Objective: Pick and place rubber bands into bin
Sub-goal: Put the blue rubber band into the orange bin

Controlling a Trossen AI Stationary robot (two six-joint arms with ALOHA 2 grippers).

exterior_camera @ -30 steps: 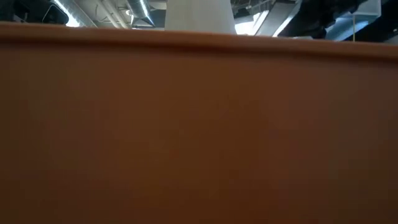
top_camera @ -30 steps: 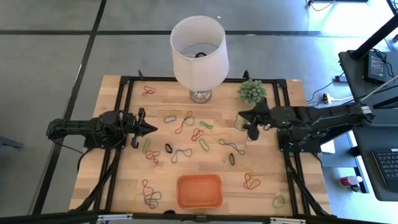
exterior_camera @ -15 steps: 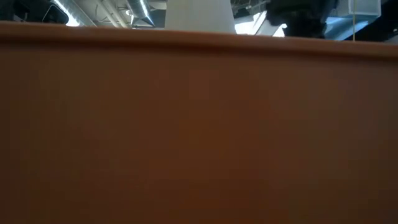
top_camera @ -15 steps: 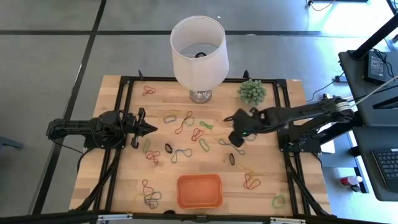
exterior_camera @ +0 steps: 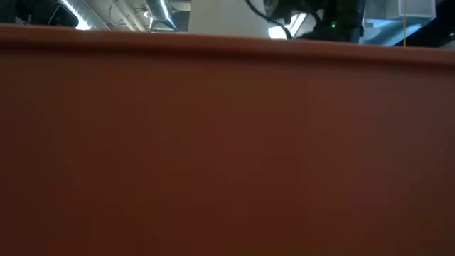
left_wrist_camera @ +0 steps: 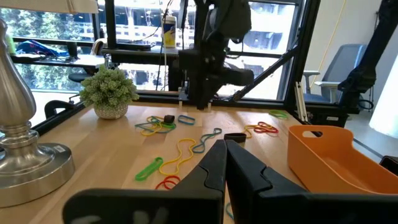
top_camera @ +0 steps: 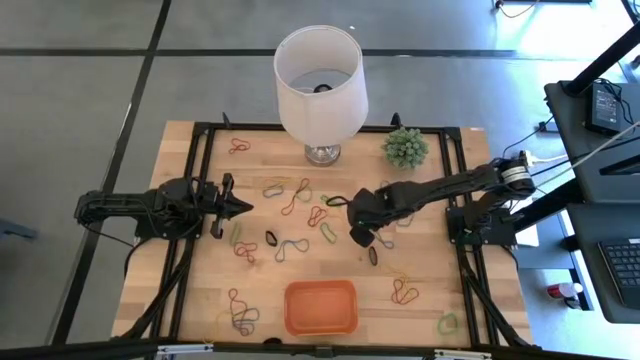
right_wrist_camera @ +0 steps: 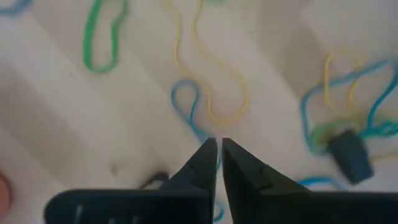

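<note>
Right gripper point(top_camera: 356, 235), jaws barely parted and empty, hovers over tangled rubber bands point(right_wrist_camera: 211, 93); several could lift together, missing the bin point(top_camera: 320, 306).

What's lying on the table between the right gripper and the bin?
In the high view, a black rubber band lies on the wood between the right gripper and the bin; otherwise that stretch is bare.

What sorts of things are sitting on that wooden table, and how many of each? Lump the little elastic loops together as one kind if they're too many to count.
Lamp: 1
Small potted plant: 1
Orange bin: 1
Rubber bands: too many and too tangled for an exact count, 1 scattered lot
Robot arms over the table: 2
Total: 6 entries, taking the bands as one
</note>
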